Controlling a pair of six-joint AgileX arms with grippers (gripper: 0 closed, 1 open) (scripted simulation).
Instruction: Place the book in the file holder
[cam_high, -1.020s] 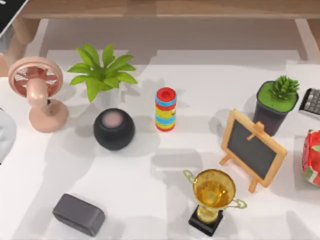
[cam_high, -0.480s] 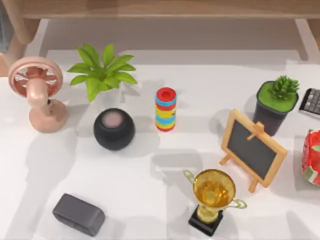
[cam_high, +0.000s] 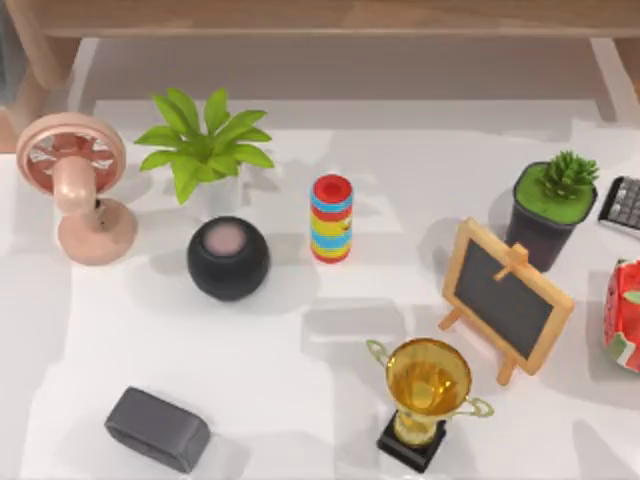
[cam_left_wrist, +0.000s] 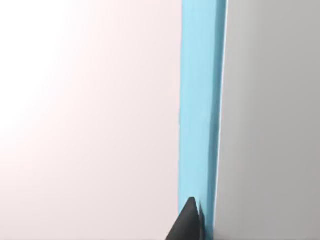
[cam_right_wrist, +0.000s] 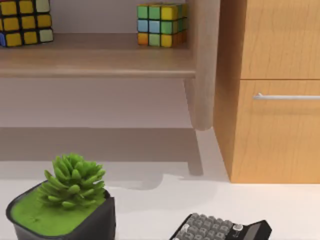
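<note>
The book (cam_left_wrist: 200, 110) appears in the left wrist view as a tall light-blue strip running straight away from the camera, with a pale surface on one side and a grey one on the other. My left gripper (cam_left_wrist: 192, 222) is shut on the book, and one dark fingertip (cam_left_wrist: 186, 225) lies against the blue edge. The file holder is out of view.
On the white table stand a pink fan (cam_high: 75, 185), a leafy plant (cam_high: 203, 145), a black speaker ball (cam_high: 228, 257), a ring stack (cam_high: 331, 218), a small chalkboard (cam_high: 505, 297), a gold trophy (cam_high: 426, 393), a grey box (cam_high: 157, 428), a potted succulent (cam_high: 553, 203) and a calculator (cam_right_wrist: 220, 229). A wooden shelf (cam_right_wrist: 95, 55) runs behind.
A dark corner at the top left and a pale grey shape at the left edge have left the top view. The shadows on the left of the table have shifted.
</note>
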